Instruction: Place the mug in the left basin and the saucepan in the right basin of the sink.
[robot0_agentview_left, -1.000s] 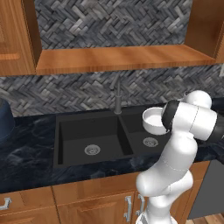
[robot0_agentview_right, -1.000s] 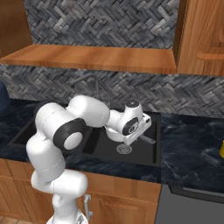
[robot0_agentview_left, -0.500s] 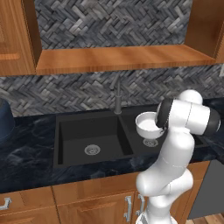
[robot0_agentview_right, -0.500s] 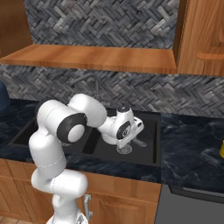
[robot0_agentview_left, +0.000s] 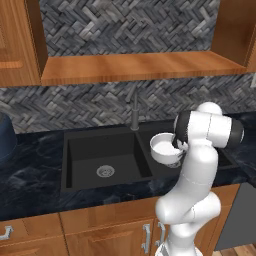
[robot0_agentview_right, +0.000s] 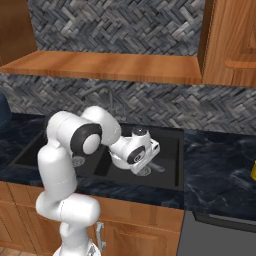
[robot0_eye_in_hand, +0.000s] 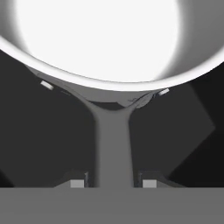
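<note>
The saucepan (robot0_agentview_left: 163, 147), a small silvery-white pan with a pale inside, hangs tilted over the right basin (robot0_agentview_left: 156, 169) of the black sink (robot0_agentview_left: 75, 145). My gripper (robot0_agentview_left: 177, 146) is shut on its handle. In the hand view the thin handle (robot0_eye_in_hand: 112, 144) runs up between my fingertips (robot0_eye_in_hand: 78, 183) to the pan's bowl (robot0_eye_in_hand: 100, 39). The left basin (robot0_agentview_left: 100, 150) holds nothing but its steel drain (robot0_agentview_left: 105, 171). A sliver of the yellow mug (robot0_agentview_right: 253, 172) shows on the counter at the right edge of the right base view.
A slim grey faucet (robot0_agentview_left: 134, 110) rises behind the sink's divider, close to the pan. A blue toaster (robot0_agentview_left: 5, 137) stands on the dark counter (robot0_agentview_left: 30, 180) at the far left. A wooden shelf (robot0_agentview_left: 135, 67) hangs above the sink.
The gripper has carried the saucepan leftward and lower over the right basin. Its hold on the handle is unchanged.
</note>
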